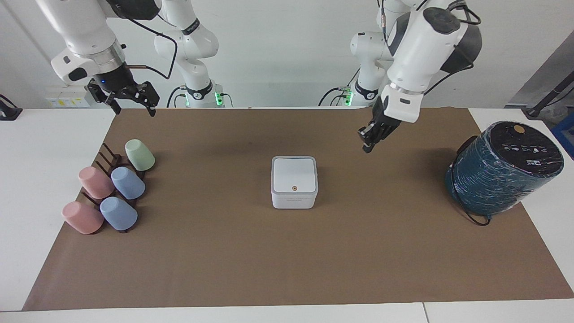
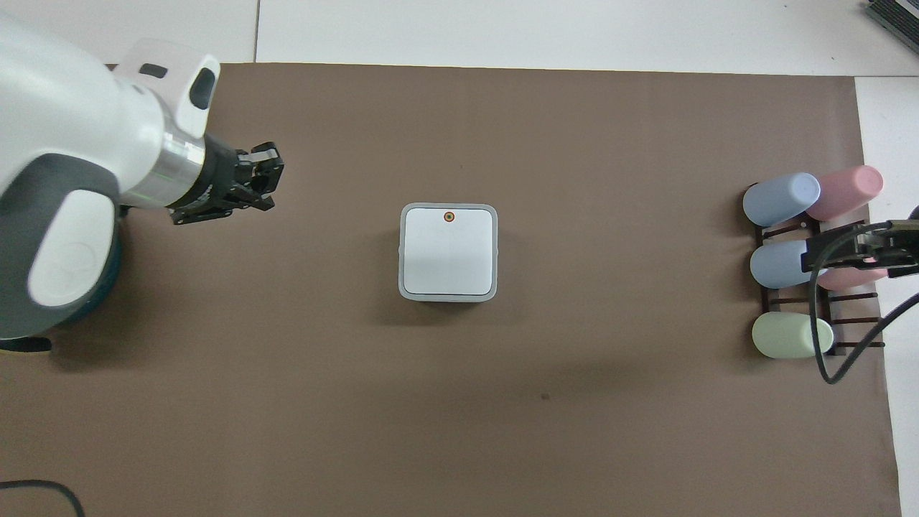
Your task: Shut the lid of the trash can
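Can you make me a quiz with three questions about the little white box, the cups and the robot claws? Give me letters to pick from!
1. Where is the small white square plastic trash can?
A. mid-mat
B. on the rack
C. in a claw

2. How many blue plastic cups?
A. one
B. two
C. four

3. Its square white lid is:
A. open
B. missing
C. shut

Answers:
1 A, it stands alone on the brown mat.
2 B, two blue cups lie on the rack.
3 C, it lies flat, orange dot up; the left claw is away.
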